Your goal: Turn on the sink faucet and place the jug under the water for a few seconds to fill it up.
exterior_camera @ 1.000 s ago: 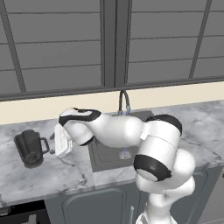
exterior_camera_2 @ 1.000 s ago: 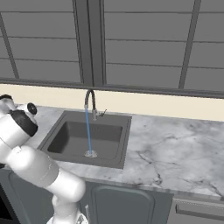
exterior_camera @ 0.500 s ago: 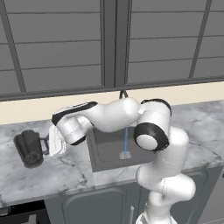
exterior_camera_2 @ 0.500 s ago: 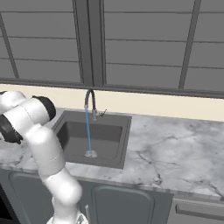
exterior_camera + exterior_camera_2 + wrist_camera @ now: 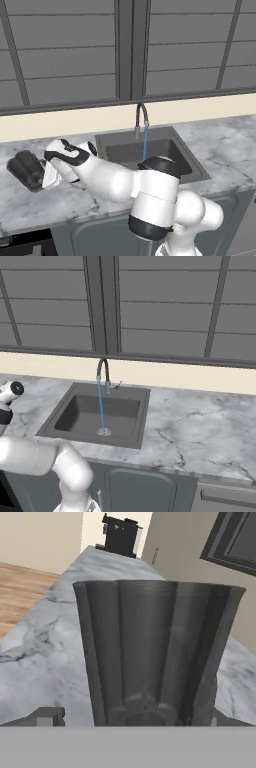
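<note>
Jug (image 5: 27, 170) | desk (image 5: 75, 200), 9 o'clock of sink (image 5: 150, 152) | hand (image 5: 50, 176) has swung alongside, wide open, holding nothing | water (image 5: 101, 406) running | grasp next.

One jug (image 5: 28, 171), one sink (image 5: 95, 415), one sink faucet (image 5: 103, 374), one water (image 5: 101, 407) stream.

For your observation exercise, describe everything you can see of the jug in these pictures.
The jug is a dark grey-black, faintly translucent vessel with vertical fluting, flaring toward its rim. It is tilted on the marble counter, left of the sink, well away from the water. The open gripper sits right beside it, fingertips flanking its base; contact cannot be told.
</note>
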Motion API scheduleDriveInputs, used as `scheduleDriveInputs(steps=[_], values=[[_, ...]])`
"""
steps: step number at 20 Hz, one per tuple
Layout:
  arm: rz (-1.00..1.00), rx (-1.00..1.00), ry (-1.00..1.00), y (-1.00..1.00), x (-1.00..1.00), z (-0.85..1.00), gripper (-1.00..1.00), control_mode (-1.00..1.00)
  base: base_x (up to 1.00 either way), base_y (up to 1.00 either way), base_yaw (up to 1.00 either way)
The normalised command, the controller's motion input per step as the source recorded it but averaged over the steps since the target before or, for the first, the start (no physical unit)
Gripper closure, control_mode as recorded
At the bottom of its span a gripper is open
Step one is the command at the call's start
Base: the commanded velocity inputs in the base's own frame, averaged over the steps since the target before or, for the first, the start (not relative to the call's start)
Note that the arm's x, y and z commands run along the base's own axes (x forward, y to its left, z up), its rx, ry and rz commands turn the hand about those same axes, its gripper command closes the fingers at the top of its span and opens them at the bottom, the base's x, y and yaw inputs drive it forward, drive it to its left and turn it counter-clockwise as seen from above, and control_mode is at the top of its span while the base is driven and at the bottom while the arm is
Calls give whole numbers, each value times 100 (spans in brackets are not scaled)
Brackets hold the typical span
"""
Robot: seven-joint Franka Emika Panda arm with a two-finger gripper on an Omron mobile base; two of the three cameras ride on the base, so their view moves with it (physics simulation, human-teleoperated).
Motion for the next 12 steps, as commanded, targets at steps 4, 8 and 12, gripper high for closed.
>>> scheduleDriveInputs(steps=[4,8,12], values=[[2,2,0,-21,2,-3,100,-100,0,0,0],[3,4,0,-24,1,-2,100,-100,0,0,0],[1,4,0,-11,1,0,100,-100,0,0,0]])
